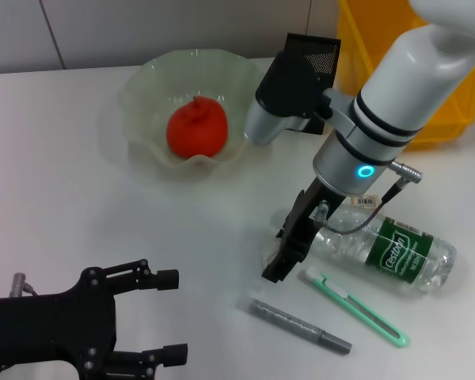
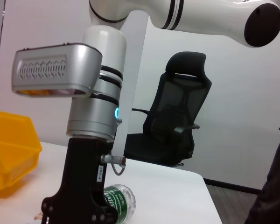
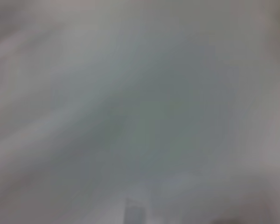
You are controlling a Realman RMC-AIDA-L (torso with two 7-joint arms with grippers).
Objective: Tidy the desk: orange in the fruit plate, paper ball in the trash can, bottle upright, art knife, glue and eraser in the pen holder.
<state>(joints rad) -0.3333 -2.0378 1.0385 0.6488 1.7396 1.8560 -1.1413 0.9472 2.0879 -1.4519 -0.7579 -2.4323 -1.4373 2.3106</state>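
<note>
Seeing right claw (image 1: 289,253) low at neck end of clear plastic bottle with green label (image 1: 392,252), lying flat on white tabletop (image 1: 103,229); we cannot tell its finger state. Left claw (image 1: 170,317) parked near corner, fingers apart. Orange (image 1: 196,127) in translucent fruit plate (image 1: 146,87). Green art knife (image 1: 356,307) beside grey glue pen (image 1: 299,325).

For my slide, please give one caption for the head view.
Right gripper lowered at the lying bottle; orange in fruit plate.
</note>
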